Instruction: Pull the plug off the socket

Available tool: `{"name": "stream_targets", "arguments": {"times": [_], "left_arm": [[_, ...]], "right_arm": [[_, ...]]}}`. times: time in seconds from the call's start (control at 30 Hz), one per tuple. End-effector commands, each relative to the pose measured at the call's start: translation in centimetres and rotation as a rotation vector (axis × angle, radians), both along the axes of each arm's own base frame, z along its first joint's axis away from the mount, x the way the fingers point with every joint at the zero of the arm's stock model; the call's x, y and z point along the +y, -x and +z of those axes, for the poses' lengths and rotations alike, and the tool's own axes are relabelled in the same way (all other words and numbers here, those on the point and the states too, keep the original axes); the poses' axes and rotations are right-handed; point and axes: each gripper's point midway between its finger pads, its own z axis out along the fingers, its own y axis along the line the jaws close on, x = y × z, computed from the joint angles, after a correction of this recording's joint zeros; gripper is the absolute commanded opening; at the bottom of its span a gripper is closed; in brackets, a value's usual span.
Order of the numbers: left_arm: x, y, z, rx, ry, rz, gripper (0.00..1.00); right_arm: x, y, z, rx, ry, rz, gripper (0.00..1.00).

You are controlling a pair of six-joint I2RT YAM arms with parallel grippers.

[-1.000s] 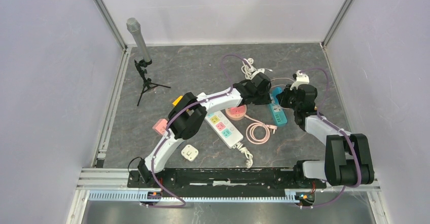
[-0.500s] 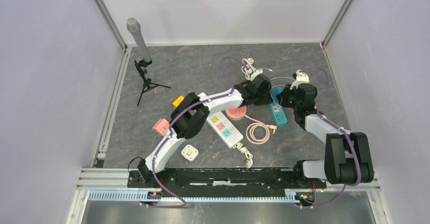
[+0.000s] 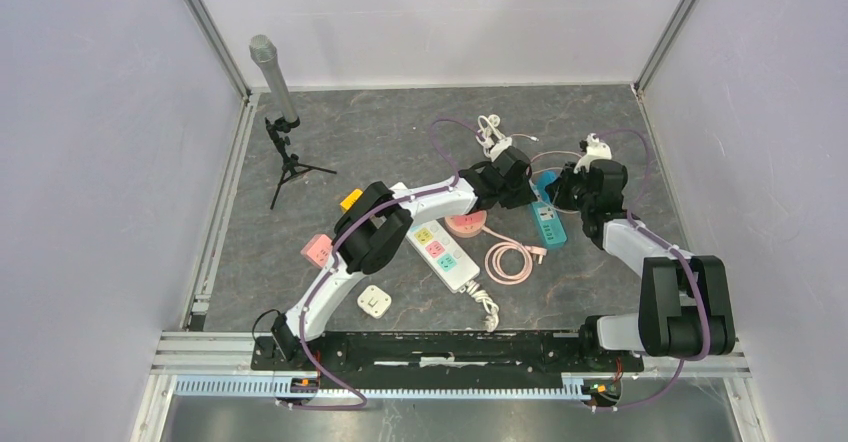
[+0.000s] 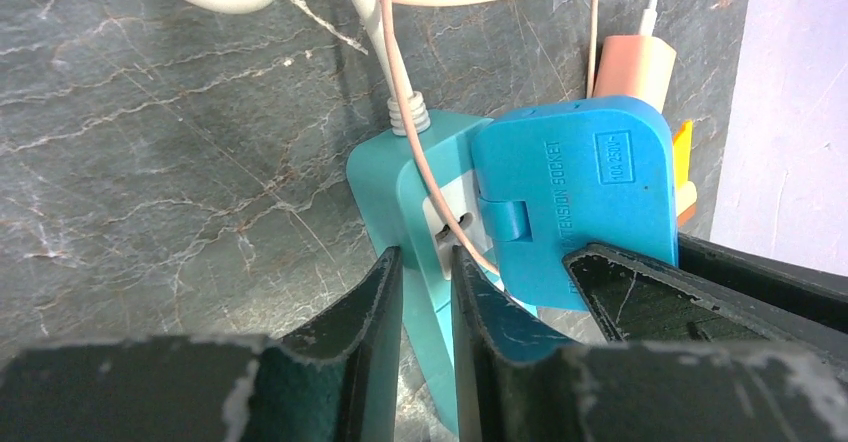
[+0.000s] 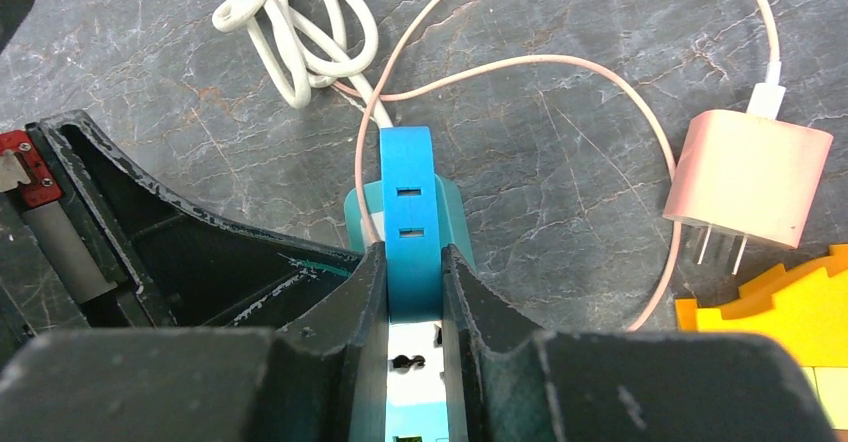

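Observation:
A teal power strip (image 3: 548, 224) lies right of the table's centre, with a blue plug (image 3: 545, 180) standing in its far end. In the left wrist view my left gripper (image 4: 427, 297) is closing on the side wall of the teal strip (image 4: 395, 177), and the blue plug (image 4: 580, 187) is just to its right. In the right wrist view my right gripper (image 5: 405, 297) is shut on the blue plug (image 5: 405, 202), above the strip's white face (image 5: 410, 357). In the top view the left gripper (image 3: 520, 187) and right gripper (image 3: 562, 190) face each other across the plug.
A pink charger (image 5: 755, 177) with a thin pink cable lies beside the strip, and a white cable coil (image 5: 290, 22) lies behind it. A white power strip (image 3: 445, 254), a pink round socket (image 3: 465, 224), a pink coiled cable (image 3: 508, 262), a white adaptor (image 3: 374, 301) and a microphone tripod (image 3: 285, 132) are on the table.
The right gripper stays clamped at the strip's far end, and the left is still closing there. The right wrist has shifted slightly toward the back, and the left arm's purple cable has swung a little.

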Motion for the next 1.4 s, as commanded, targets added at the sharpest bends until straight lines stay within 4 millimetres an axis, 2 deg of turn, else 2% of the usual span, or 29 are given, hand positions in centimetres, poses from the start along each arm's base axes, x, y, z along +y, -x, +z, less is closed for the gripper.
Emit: {"name": "stream_targets", "arguments": {"times": [0.0,0.07,0.17,0.47,0.67,0.83,0.97,1.23,1.37], "left_arm": [[1.8,2.5,-3.7,0.113,-0.082,0.015,0.26],[1.9,2.4,-3.7,0.109,-0.098,0.019,0.25],[2.0,2.5,-3.9,0.115,-0.112,0.018,0.25],[2.2,2.6,-4.1,0.117,-0.123,0.014,0.24],[1.8,2.5,-3.7,0.102,-0.105,0.002,0.24],[0.5,2.2,-0.5,0.026,-0.046,-0.078,0.26],[0.0,2.0,3.5,-0.048,-0.012,-0.125,0.33],[1.2,2.5,10.3,-0.145,0.010,-0.175,0.52],[2.3,3.1,13.8,-0.209,0.005,-0.209,0.62]], "right_arm": [[0.9,-1.4,2.8,-0.065,-0.065,0.029,0.00],[1.8,-1.5,3.6,-0.086,-0.111,0.062,0.00],[1.3,-1.7,4.1,-0.099,-0.150,0.058,0.00],[1.2,-1.3,3.8,-0.102,-0.165,0.059,0.00],[-0.1,-1.8,6.7,-0.189,-0.123,0.021,0.00],[-3.2,-1.7,7.8,-0.224,-0.035,-0.121,0.00],[-5.4,-1.6,6.5,-0.164,0.006,-0.238,0.00],[-4.8,-2.3,2.6,-0.022,-0.027,-0.196,0.00],[-4.7,-2.3,1.0,0.028,-0.029,-0.187,0.09]]}}
